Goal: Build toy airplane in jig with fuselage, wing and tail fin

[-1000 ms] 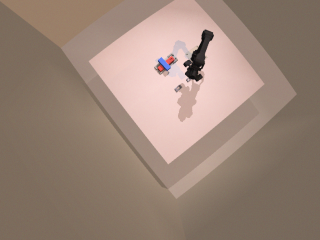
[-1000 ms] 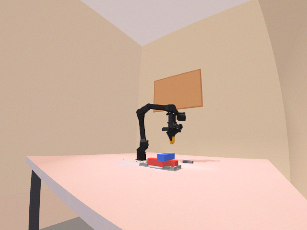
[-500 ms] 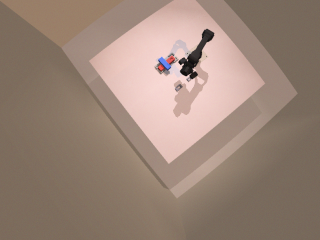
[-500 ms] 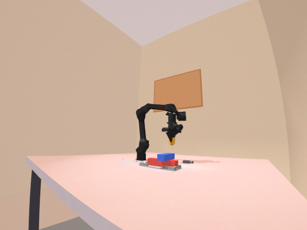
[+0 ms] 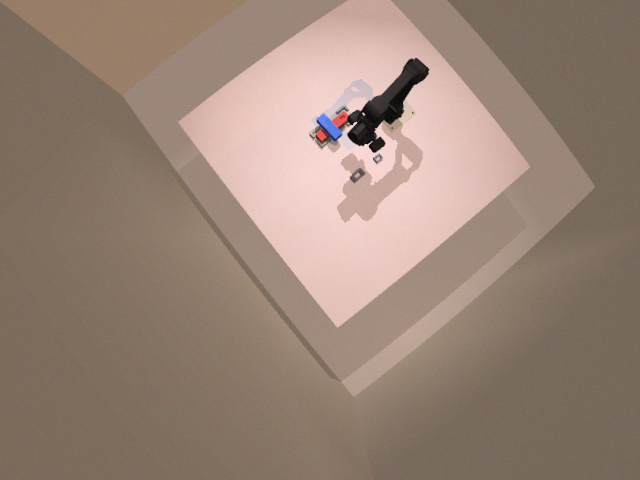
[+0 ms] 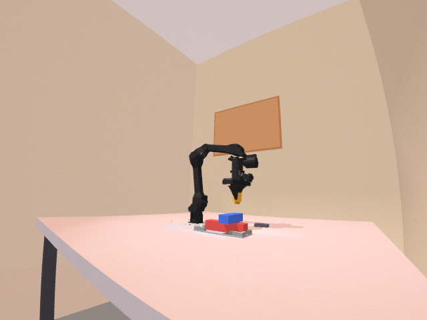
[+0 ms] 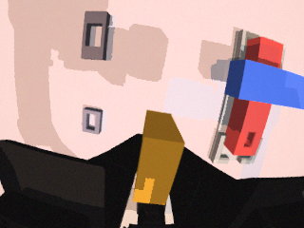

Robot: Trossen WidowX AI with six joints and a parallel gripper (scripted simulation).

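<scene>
We find no legible text, label, brand, number or sign on any surface in the top, exterior or wrist views.

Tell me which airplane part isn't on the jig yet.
The orange tail fin, held in the claw above the table; the red fuselage and blue wing are already there.

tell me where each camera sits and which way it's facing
Top: high overhead, looking down on the pink table; whole arm visible.
Exterior: beside the table, low, facing the wall corner; full arm, end effector holding the orange tail fin in the air.
Wrist: on the arm, looking down past the end effector at the table; its black fingers and the orange tail fin show.
All three share the red fuselage with the blue wing across it.
</scene>
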